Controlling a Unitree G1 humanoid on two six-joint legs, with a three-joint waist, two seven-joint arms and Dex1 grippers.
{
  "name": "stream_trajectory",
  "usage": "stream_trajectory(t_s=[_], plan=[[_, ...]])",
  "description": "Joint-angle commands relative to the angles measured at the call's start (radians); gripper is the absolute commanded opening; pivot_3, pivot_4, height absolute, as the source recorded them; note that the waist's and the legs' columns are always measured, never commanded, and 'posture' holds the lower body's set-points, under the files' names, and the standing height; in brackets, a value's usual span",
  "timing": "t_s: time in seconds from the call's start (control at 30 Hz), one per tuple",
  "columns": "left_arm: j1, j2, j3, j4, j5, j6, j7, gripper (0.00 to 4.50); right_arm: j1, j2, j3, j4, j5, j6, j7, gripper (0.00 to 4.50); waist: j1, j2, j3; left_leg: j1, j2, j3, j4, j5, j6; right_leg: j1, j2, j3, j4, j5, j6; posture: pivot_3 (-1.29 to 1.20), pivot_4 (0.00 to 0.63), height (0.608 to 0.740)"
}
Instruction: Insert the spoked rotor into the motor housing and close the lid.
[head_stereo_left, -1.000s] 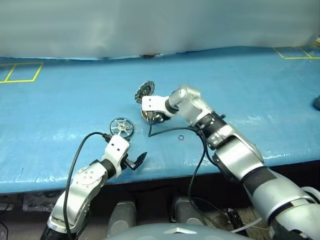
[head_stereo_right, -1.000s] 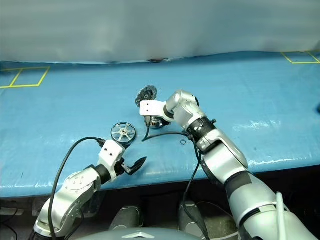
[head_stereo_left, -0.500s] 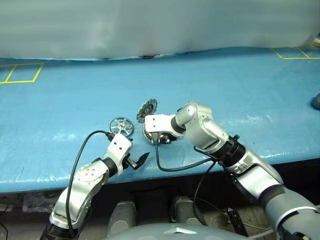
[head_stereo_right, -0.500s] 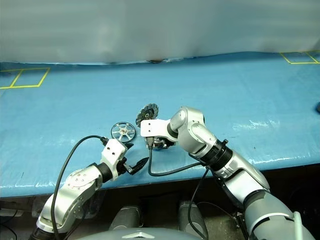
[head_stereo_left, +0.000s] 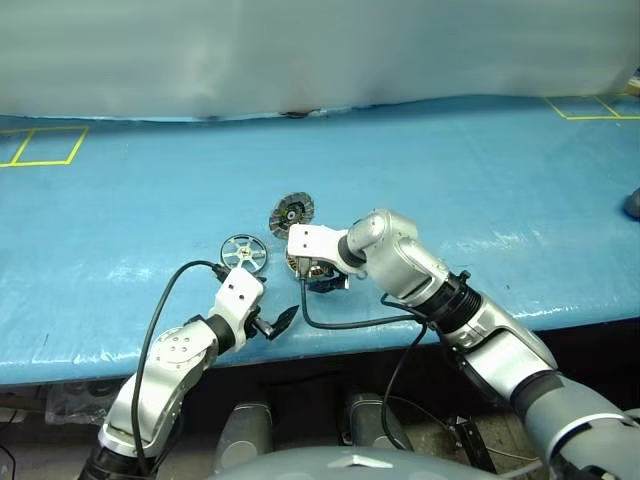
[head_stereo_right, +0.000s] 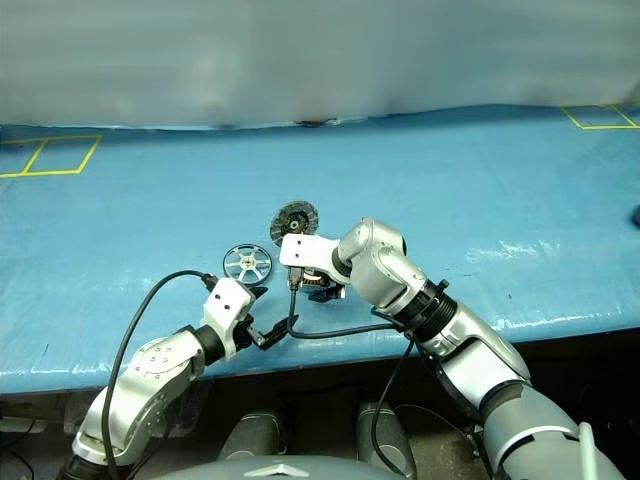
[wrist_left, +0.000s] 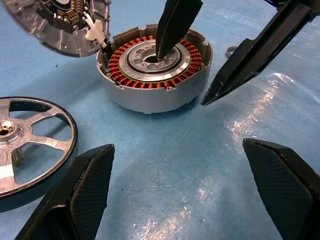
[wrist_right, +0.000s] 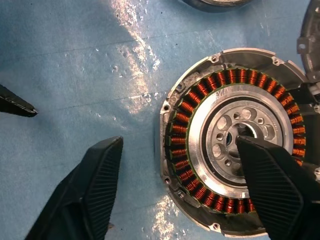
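**Two open grippers around the motor housing**

Both grippers stand wide and hold nothing. The right gripper (wrist_right: 177, 192) hangs above the motor housing (wrist_right: 235, 137), with one finger over its silver centre and one over the blue table (head_stereo_left: 480, 170). The lid (head_stereo_left: 291, 211) stands open at the far side of the housing. The spoked rotor (head_stereo_left: 243, 253) lies flat on the left of the housing, just beyond the left gripper (wrist_left: 182, 192).

Seen from the head, forward and down over the blue table (head_stereo_left: 480, 180) — both eyes sharing one scene. From each wrist, close along the fingers — both onto the motor housing (wrist_left: 152, 75), the spoked rotor (wrist_left: 30, 145) at the edge.
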Motion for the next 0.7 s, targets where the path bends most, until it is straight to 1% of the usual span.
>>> stream_trajectory(t_s=[0.03,0.1,0.2,0.3,0.4,0.43,0.53,0.63,0.7], plan=[[-0.008,0.004,-0.001,-0.028,-0.005,-0.006,-0.011,4.5,-0.012,-0.013,-0.015,-0.066,0.039,0.019,0.005,4.23,0.0,0.0,0.0,0.0,0.0,0.0,0.0,0.0,0.0,0.0,0.0,0.0,0.0,0.0,0.0,0.0,0.15,0.74],[-0.011,0.006,0.0,-0.029,-0.006,-0.011,-0.017,4.5,-0.026,-0.03,-0.042,-0.12,0.068,0.041,0.014,4.23,0.001,0.0,0.0,-0.001,0.0,0.0,0.0,0.0,0.0,-0.001,0.0,0.0,0.0,0.0,0.0,0.0,0.15,0.74],[-0.015,0.005,0.004,-0.031,-0.013,-0.017,-0.028,4.5,-0.04,-0.046,-0.128,-0.213,0.117,0.085,-0.012,4.23,0.001,0.0,0.0,-0.002,0.0,0.0,0.0,0.0,0.0,-0.002,0.0,0.0,0.0,0.0,0.0,0.0,0.15,0.74],[-0.019,0.006,0.001,-0.033,-0.017,-0.026,-0.04,4.5,-0.025,-0.04,-0.262,-0.318,0.166,0.171,-0.085,4.23,0.002,0.0,0.0,-0.002,0.0,-0.001,0.0,0.0,0.0,-0.001,0.0,0.0,0.0,0.0,0.0,0.0,0.15,0.74],[-0.017,0.0,-0.002,-0.035,-0.016,-0.055,-0.052,4.5,0.069,-0.008,-0.387,-0.449,0.179,0.238,-0.215,4.23,0.004,-0.001,0.0,-0.002,0.0,-0.001,0.0,0.0,0.0,-0.001,0.0,-0.001,-0.001,0.0,0.0,0.0,0.15,0.74],[-0.014,-0.001,-0.003,-0.036,-0.014,-0.067,-0.053,4.5,0.112,0.017,-0.422,-0.489,0.172,0.25,-0.276,4.23,0.006,-0.002,-0.001,-0.002,0.0,-0.001,-0.001,0.0,0.0,-0.001,0.0,-0.001,-0.001,0.0,0.0,0.0,0.15,0.74],[-0.007,0.0,-0.01,-0.033,-0.01,-0.104,-0.064,4.5,0.271,0.147,-0.51,-0.612,0.162,0.291,-0.456,4.23,0.008,-0.002,-0.001,-0.002,0.0,-0.001,-0.002,0.0,0.0,-0.002,-0.001,0.0,-0.001,-0.001,0.001,0.0,0.15,0.74],[-0.006,0.012,-0.023,-0.024,0.006,-0.151,-0.08,4.5,0.453,0.282,-0.539,-0.728,0.163,0.28,-0.609,4.23,0.006,-0.001,-0.001,-0.003,0.0,0.0,-0.003,0.0,0.0,-0.003,0.0,0.0,-0.001,-0.001,0.001,0.0,0.15,0.74],[-0.01,0.02,-0.031,-0.016,0.015,-0.183,-0.096,4.5,0.543,0.331,-0.538,-0.765,0.169,0.261,-0.679,4.23,0.004,-0.001,-0.001,-0.004,0.0,0.0,-0.003,0.0,0.0,-0.004,0.0,0.0,-0.001,-0.001,0.0,0.0,0.15,0.74]])
